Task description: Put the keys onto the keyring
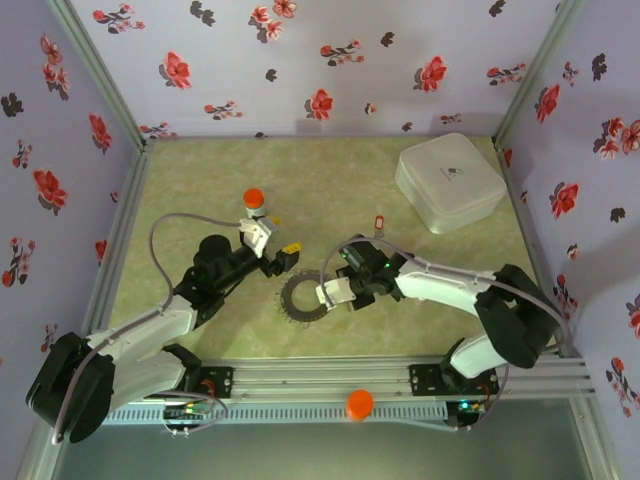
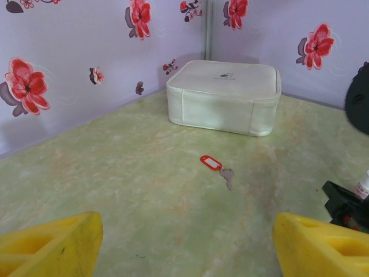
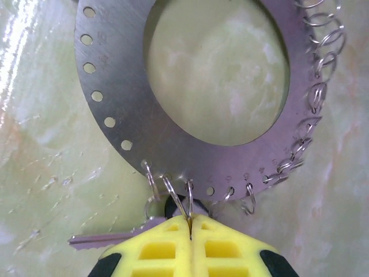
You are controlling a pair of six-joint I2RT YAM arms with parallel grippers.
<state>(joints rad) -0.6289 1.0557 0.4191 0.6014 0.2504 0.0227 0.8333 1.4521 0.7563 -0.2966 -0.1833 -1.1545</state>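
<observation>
Keyring (image 3: 112,98): flat grey ring, silvery loops (image 3: 174,196) along rim.
Right tool (image 3: 190,222) pinches shut on the nearest loop; left tool (image 2: 187,242) stands open.

My white arms (image 1: 440,282) with black joints, grey cables (image 1: 152,245) looping behind my fingers (image 3: 155,254), fingers bright yellow with square holes

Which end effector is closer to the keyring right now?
Right. The right end effector is closed right at the rim of the keyring, among its small wire loops. The left end effector hangs open beyond the ring's far-left side, apart from it.
</observation>
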